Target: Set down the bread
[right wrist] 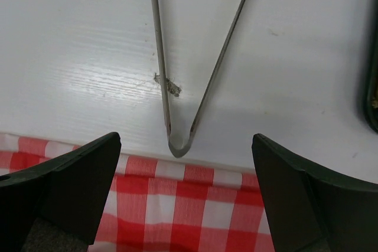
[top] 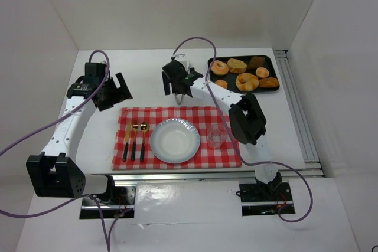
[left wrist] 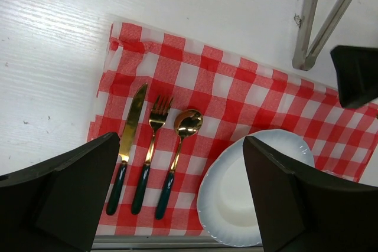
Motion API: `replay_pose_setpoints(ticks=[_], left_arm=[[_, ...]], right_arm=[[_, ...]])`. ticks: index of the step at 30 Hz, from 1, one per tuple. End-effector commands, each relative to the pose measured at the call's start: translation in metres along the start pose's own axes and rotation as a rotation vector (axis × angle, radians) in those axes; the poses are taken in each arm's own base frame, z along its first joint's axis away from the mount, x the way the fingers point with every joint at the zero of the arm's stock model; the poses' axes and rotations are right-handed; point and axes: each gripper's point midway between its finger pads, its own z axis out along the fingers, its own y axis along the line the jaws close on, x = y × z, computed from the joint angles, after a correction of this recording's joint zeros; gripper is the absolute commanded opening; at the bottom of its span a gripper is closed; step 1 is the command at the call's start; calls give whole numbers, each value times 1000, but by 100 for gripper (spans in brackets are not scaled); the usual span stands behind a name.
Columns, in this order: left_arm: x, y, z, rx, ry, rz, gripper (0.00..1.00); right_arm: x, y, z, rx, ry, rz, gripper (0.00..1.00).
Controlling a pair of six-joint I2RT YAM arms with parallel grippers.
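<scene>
While the bread (top: 247,81) sits untouched with the other pastries on the black tray (top: 273,62) at the far right of the table (top: 147,69), the right gripper (right wrist: 186,151) is held above the metal tongs (right wrist: 160,69). The tongs are laid flat on bare table just beyond the far edge of the checked cloth (top: 201,116), hinge end toward the cloth and tips pointing away.

The right fingers are spread wide, one either side of the hinge bend, and nothing is gripped. That pose looks chosen so the tongs can be picked up at the hinge. Contact is not yet made, as far as can be judged.

The left gripper (left wrist: 182,146) is parked over bare table by the far left corner of the cloth, beyond the knife (left wrist: 131,125), fork (left wrist: 155,131) and spoon (left wrist: 188,123). It is wide open too, with nothing held. It is probably kept there to stay out of the right arm's way.

The white plate (top: 174,140) is centred on the cloth with nothing on it, cutlery to its left and a glass (top: 215,137) to its right. It is judged to be the target for the bread.

The task is judged at an early stage: tool not picked up, bread not moved. The next step calls for a descent and closure around the thin tong arms. Risk: the arms are slim and flat on the table, so a slip or a skewed grasp is possible.
</scene>
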Motion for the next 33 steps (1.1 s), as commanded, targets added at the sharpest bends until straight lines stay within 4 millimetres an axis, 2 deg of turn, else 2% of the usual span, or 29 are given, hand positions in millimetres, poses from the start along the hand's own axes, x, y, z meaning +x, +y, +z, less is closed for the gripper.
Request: replay_pose_setpoints(ticks=[1,2,3,5,7,12,14,15,16,18,21,23,24,26,27,29,31,33], left_arm=[[-3,0,-8,17,-31,35,99],[-4,3,-8,5,-37,35,99],[-4,3,-8,5,-37,35,99],[-5,4,-8,-3,-41,35,99],[-1,4,-8,1,-27,35,99],[1,1,-7,18,-19,26,99],[1,1,-7,18,-19,26,99],[0,0,-9,22,-27,26,99],[0,0,-9,22,-27,26,99],[0,0,-9,22,-27,26,99],[-1,0,-12,26,-36,27,99],[-2,-1,-15,30,-44,27,99],[-2,-1,-15,30,-44,27,99],[-2,-1,-15,30,-44,27,99],[-2,-1,-15,30,-44,27,99],[0,3,-13,21,-38,19,99],[0,3,-13,21,-38,19,99],[0,3,-13,21,-38,19,99]], right_arm=[[-13,12,17,-47,-21,17,99],[-9,15,24,-57,-13,7,99],[-8,11,31,-48,-12,13,99],[-14,10,38,-45,-22,23,99],[-6,3,53,-33,3,36,99],[-3,10,83,-47,7,36,99],[-5,13,93,-40,-4,30,99],[-17,16,93,-41,-36,41,99],[-9,12,107,-28,-21,41,99],[-11,9,119,-14,-33,50,99],[-12,6,129,-8,-38,69,99],[-15,6,133,-3,-57,75,92],[-16,4,135,13,-67,63,84],[-20,5,136,10,-77,57,77],[-24,5,134,7,-85,48,66],[-32,9,130,-7,-88,51,55],[-52,16,116,-48,-117,65,43],[-93,23,83,-103,-196,98,36]])
